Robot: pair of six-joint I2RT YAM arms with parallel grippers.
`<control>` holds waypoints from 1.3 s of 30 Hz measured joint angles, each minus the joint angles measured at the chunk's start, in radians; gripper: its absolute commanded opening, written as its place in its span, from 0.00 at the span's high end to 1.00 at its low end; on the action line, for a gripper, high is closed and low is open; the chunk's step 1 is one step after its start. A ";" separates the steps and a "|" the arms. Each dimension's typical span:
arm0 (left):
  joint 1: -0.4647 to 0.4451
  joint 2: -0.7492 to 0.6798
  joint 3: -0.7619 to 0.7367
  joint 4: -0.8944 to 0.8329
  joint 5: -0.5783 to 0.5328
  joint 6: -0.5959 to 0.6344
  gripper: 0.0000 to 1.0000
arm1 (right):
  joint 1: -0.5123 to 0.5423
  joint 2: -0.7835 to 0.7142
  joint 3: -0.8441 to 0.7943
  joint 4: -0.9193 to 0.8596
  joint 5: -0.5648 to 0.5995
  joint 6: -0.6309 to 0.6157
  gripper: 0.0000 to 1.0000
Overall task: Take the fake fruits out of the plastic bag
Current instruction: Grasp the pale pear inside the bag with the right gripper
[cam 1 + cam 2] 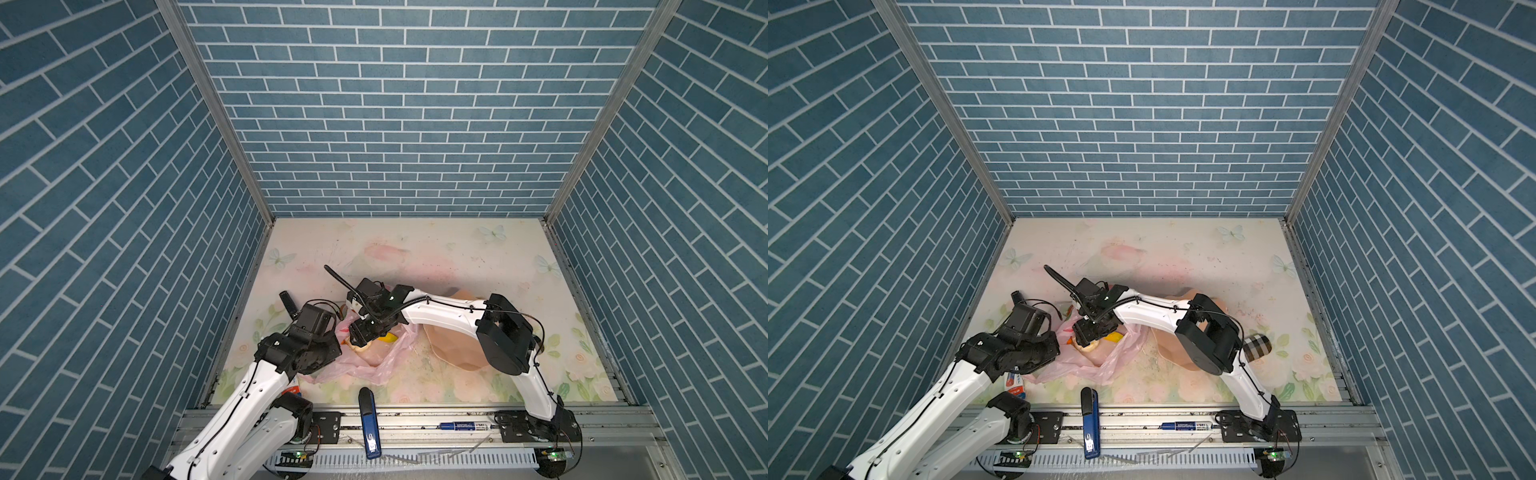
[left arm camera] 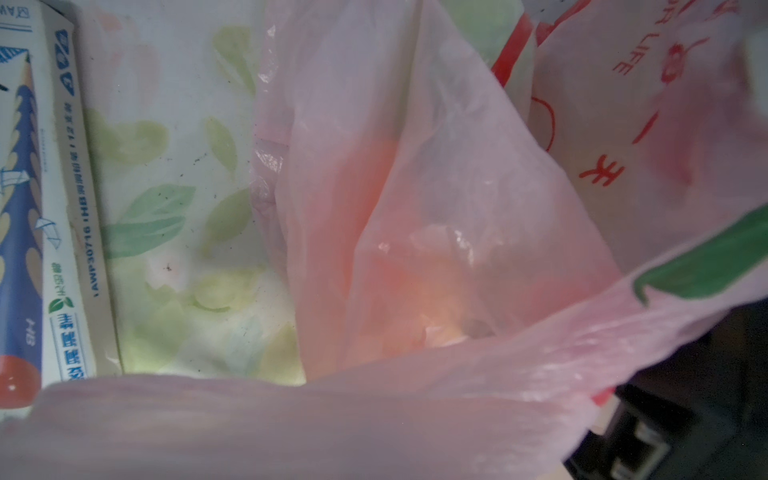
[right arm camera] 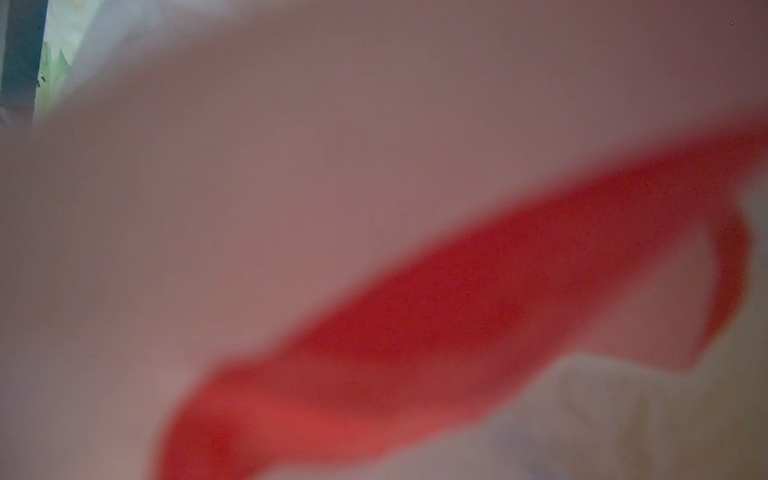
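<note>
Blue brick walls, floral counter (image 1: pixel 415 257): the fake fruits sit at the mouth of the bag, none out yet.
The plastic bag (image 1: pixel 376 361) lies crumpled just beside the peach plate (image 1: pixel 453 353), on the plate's side nearer my left arm. My left jaws are pressed together, apparently pinching rim film. My right jaws reach into the bag mouth, but film smothers that wrist view, so I cannot tell if they are spread or gripping. The banana (image 1: pixel 388 338) is nearest the plate, with a cream ball (image 1: pixel 360 348) beyond it. I judge the film thin, limp and clingy, so hold the rim. The fruits look light and smooth, so take the ball across its middle.
</note>
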 measured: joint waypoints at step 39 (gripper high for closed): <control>0.000 0.159 0.064 0.170 -0.056 0.020 0.97 | -0.014 -0.111 0.032 -0.173 -0.019 -0.076 0.83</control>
